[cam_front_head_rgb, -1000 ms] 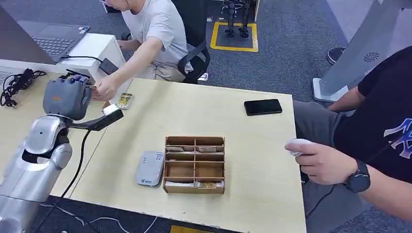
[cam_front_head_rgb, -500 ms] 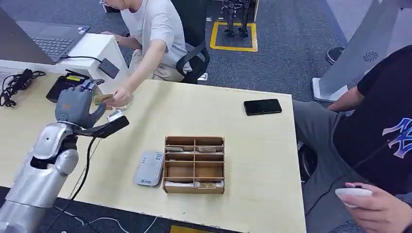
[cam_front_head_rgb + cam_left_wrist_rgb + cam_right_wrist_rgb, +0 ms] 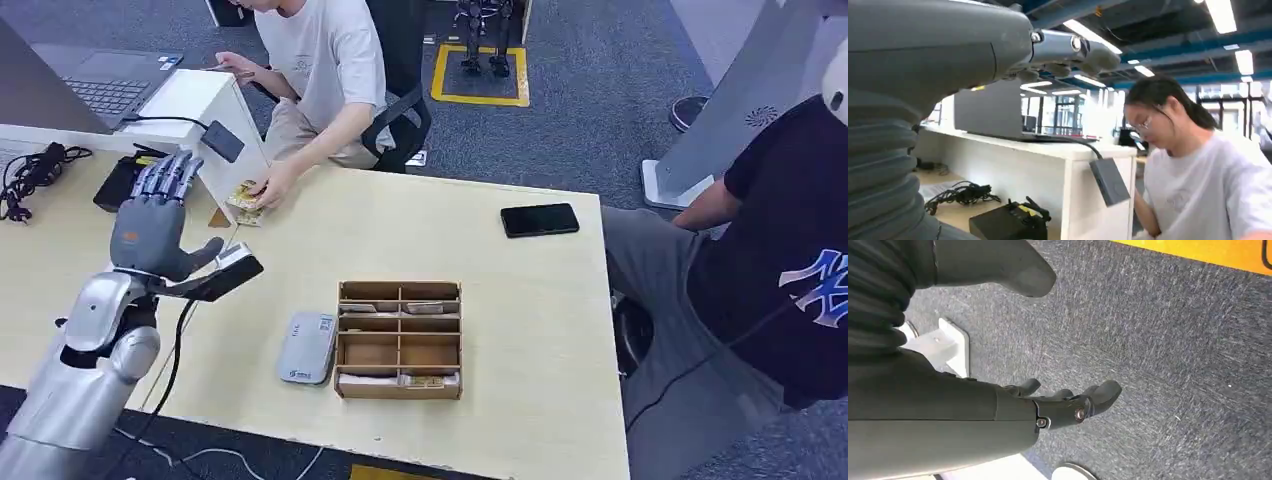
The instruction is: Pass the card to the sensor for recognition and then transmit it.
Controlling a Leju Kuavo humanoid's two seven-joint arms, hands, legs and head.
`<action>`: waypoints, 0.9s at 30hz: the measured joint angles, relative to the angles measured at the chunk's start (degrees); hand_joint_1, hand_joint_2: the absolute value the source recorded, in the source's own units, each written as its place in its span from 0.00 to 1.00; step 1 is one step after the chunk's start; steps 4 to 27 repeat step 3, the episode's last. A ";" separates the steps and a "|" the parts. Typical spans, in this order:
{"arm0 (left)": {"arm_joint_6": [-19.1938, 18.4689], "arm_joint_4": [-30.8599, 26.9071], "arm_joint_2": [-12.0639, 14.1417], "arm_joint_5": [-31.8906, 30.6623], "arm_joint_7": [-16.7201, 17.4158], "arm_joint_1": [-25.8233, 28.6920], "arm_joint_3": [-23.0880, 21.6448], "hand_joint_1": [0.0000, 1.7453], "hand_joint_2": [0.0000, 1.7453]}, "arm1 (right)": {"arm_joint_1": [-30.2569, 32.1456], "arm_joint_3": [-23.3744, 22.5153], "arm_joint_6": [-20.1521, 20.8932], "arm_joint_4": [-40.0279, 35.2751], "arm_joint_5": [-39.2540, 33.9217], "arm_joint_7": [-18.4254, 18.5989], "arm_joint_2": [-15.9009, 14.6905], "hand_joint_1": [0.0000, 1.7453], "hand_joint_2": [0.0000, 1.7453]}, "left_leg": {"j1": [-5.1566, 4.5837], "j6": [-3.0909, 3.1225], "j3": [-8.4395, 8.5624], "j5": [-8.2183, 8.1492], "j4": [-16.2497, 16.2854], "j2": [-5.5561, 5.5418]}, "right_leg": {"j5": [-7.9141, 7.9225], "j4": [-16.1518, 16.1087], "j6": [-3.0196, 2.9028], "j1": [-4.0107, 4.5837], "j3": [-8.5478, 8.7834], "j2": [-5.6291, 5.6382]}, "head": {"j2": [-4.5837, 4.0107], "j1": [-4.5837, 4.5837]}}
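Note:
My left hand (image 3: pixel 150 225) stands raised over the table's left side, fingers straight and apart, holding nothing. In the left wrist view the same hand (image 3: pixel 973 45) is empty too. A seated person in a white shirt presses a hand (image 3: pixel 272 186) on a small stack of yellow cards (image 3: pixel 243 203) at the table's far edge, a short way beyond my fingers. The grey-white card sensor (image 3: pixel 308 347) lies flat near the front edge, left of a wooden compartment box (image 3: pixel 400 285) with cards in it. My right hand (image 3: pixel 1048 405) hangs over the carpet, open and empty.
A black phone (image 3: pixel 540 220) lies at the table's far right. A person in a black shirt (image 3: pixel 790 260) sits close to the right edge. Behind my left hand are a black device (image 3: pixel 120 180), a cable bundle (image 3: pixel 35 170) and a white partition (image 3: pixel 195 100) with a laptop.
The seated person took the card from my left hand and laid it on the stack. My left hand's fingers opened and straightened. The right-hand person's hand left the picture.

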 joint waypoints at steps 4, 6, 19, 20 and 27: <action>6.80 -3.86 -0.65 1.01 -1.50 6.72 4.74 0.00 1.00 | 0.90 -0.30 -0.66 0.00 -1.13 -0.61 0.00 0.00 1.00 | 0.00 0.02 -0.05 -0.07 -0.02 0.00 | -0.06 0.00 -0.01 0.01 -0.03 0.00 | 0.00 0.02; 6.80 -3.86 -0.65 1.01 -1.50 6.72 4.74 0.00 1.00 | 0.90 -0.30 -0.66 0.00 -1.13 -0.61 0.00 0.00 1.00 | 0.00 0.02 -0.05 -0.07 -0.02 0.00 | -0.06 0.00 -0.01 0.01 -0.03 0.00 | 0.00 0.02; 6.80 -3.86 -0.65 1.01 -1.50 6.72 4.74 0.00 1.00 | 0.90 -0.30 -0.66 0.00 -1.13 -0.61 0.00 0.00 1.00 | 0.00 0.02 -0.05 -0.07 -0.02 0.00 | -0.06 0.00 -0.01 0.01 -0.03 0.00 | 0.00 0.02; 6.80 -3.86 -0.65 1.01 -1.50 6.72 4.74 0.00 1.00 | 0.90 -0.30 -0.66 0.00 -1.13 -0.61 0.00 0.00 1.00 | 0.00 0.02 -0.05 -0.07 -0.02 0.00 | -0.06 0.00 -0.01 0.01 -0.03 0.00 | 0.00 0.02; 6.80 -3.86 -0.65 1.01 -1.50 6.72 4.74 0.00 1.00 | 0.90 -0.30 -0.66 0.00 -1.13 -0.61 0.00 0.00 1.00 | 0.00 0.02 -0.05 -0.07 -0.02 0.00 | -0.06 0.00 -0.01 0.01 -0.03 0.00 | 0.00 0.02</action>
